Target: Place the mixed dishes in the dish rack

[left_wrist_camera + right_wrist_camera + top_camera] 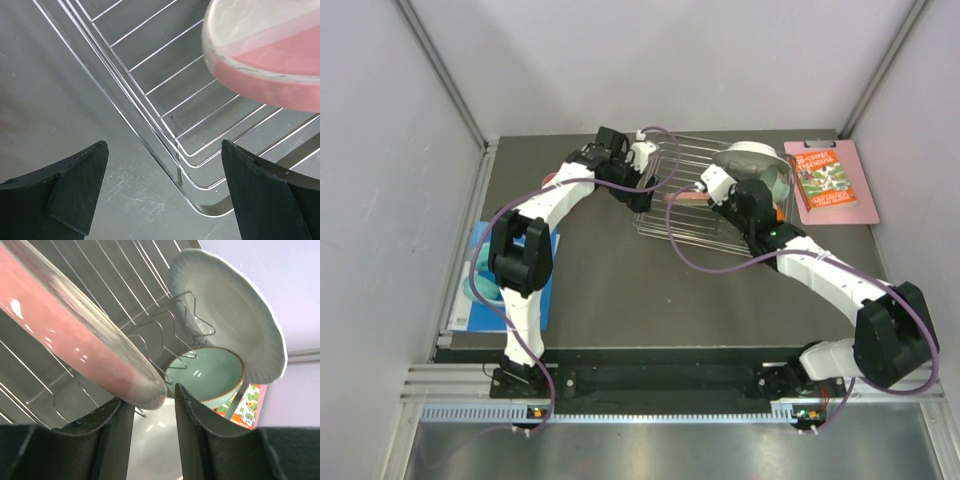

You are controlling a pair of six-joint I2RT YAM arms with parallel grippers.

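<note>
The chrome wire dish rack (665, 228) stands at the back middle of the table. My right gripper (150, 396) is shut on the rim of the pink-and-cream plate (65, 335), which hangs tilted over the rack's bars (125, 285). The pale grey-white plate (235, 315) stands upright in the rack's wire holders. A mint-green bowl (210, 375) sits below it, and the white inside of another bowl (152, 440) shows between my right fingers. My left gripper (164, 145) is open and empty above the rack's near corner (200, 200), with the pink plate (270, 60) to its upper right.
A picture book on a pink clipboard (825, 180) lies right of the rack. A blue flat book (470, 300) with teal headphones (483, 270) on it lies at the left edge. Grey walls close in the back and both sides.
</note>
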